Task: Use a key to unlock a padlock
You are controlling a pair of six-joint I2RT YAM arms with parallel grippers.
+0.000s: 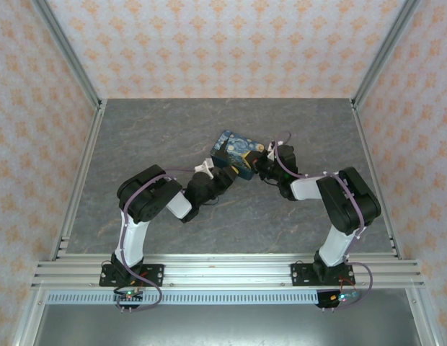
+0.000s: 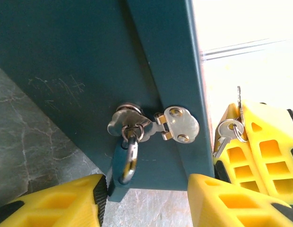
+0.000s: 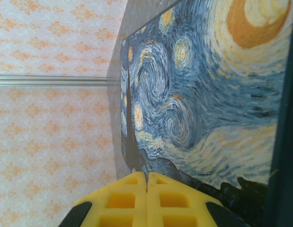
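Padlock (image 2: 130,137) hangs from the blue box's (image 1: 234,153) hasp between my half-spread left fingers (image 2: 56,201), right gripper (image 2: 236,130) beside it pinching the key (image 2: 228,130); next, I judge, insertion needs careful alignment.

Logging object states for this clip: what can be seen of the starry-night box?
The dark-blue rectangular box printed with swirling yellow stars sits mid-table, tilted. Its plain teal side looks scuffed and carries a silver hasp with a hinged metal flap and a padlock hanging from it. Yellow left gripper fingers flank it.
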